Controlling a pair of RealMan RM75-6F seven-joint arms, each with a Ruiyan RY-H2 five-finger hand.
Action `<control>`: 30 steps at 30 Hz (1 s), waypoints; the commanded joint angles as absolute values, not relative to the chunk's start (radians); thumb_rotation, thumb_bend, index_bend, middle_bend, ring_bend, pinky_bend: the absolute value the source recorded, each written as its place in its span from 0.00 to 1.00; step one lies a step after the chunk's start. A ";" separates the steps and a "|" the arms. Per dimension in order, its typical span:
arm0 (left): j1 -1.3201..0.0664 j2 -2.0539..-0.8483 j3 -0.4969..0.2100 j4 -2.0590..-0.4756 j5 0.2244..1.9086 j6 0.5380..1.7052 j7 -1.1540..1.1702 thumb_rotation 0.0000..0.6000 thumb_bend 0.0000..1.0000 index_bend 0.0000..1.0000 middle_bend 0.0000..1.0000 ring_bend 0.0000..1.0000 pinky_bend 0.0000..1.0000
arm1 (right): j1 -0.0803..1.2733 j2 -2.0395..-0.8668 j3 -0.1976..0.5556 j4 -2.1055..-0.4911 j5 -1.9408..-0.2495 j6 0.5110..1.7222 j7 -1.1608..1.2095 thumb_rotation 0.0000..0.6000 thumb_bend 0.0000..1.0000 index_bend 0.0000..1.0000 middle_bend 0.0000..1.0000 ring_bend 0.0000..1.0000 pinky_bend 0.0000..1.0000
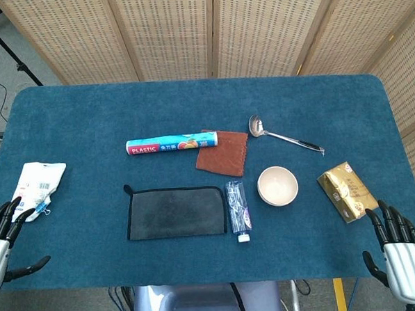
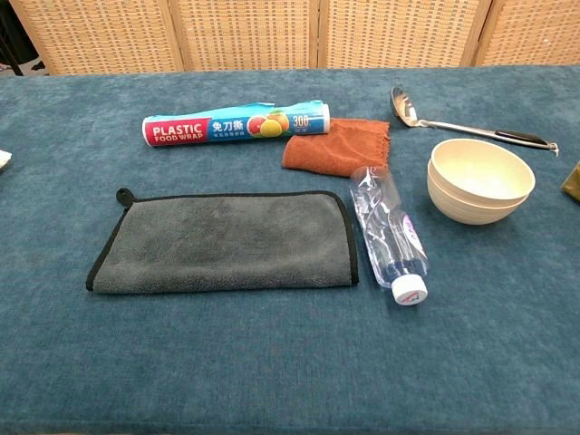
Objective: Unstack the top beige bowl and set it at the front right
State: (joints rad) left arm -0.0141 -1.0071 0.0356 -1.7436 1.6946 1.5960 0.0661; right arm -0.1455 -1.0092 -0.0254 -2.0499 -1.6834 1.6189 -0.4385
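- The task looks unstarted: the stack of round beige bowls (image 1: 277, 185) sits whole on the blue-carpeted bench (image 1: 191, 100), the top bowl (image 2: 480, 168) nested in the lower one, as the chest view shows by the doubled rim
- The stack lies toward four o'clock from the bench's middle, just beside the crumpled clear plastic water bottle (image 1: 238, 211) at its nine o'clock, with the gold foil packet (image 1: 346, 191) at its three o'clock and the steel ladle with the black handle (image 1: 283, 135) at its twelve
- The right hand (image 1: 397, 246) hangs at the near edge around five o'clock, fingers spread and holding nothing, well apart from the bowls
- The left hand (image 1: 4, 236) waits at the eight o'clock edge, fingers apart and unladen, near the white plastic pouch (image 1: 38, 186)
- The step in hand is the approach: I judge the right hand should travel toward eleven o'clock to the stack
- The next move calls for a grip on the top rim alone, then a straight lift so the lower bowl does not follow
- The bare bench at five o'clock, nearer than the foil packet, seems the place to set it
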 commanded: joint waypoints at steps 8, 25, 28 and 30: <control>-0.014 -1.008 0.035 -1.741 1.691 1.593 0.070 0.72 0.00 0.17 0.00 0.00 0.00 | -0.145 -1.007 -0.027 -2.051 -1.685 1.618 -0.436 1.00 0.36 0.10 0.00 0.00 0.13; -0.015 -0.993 0.034 -1.745 1.661 1.574 0.068 0.72 0.00 0.17 0.00 0.00 0.00 | -0.139 -1.017 -0.027 -2.047 -1.692 1.610 -0.446 1.00 0.36 0.10 0.00 0.00 0.13; -0.016 -0.988 0.031 -1.750 1.646 1.568 0.071 0.72 0.00 0.17 0.00 0.00 0.00 | -0.137 -1.018 -0.027 -2.047 -1.694 1.607 -0.445 1.00 0.36 0.10 0.00 0.00 0.13; -0.016 -0.986 0.029 -1.751 1.640 1.567 0.071 0.72 0.00 0.17 0.00 0.00 0.00 | -0.136 -1.019 -0.028 -2.046 -1.695 1.605 -0.447 1.00 0.36 0.10 0.00 0.00 0.13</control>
State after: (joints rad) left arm -0.0159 -0.9864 0.0299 -1.7507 1.6413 1.5672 0.0712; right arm -0.1365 -1.0186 -0.0275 -2.0466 -1.6953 1.6056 -0.4464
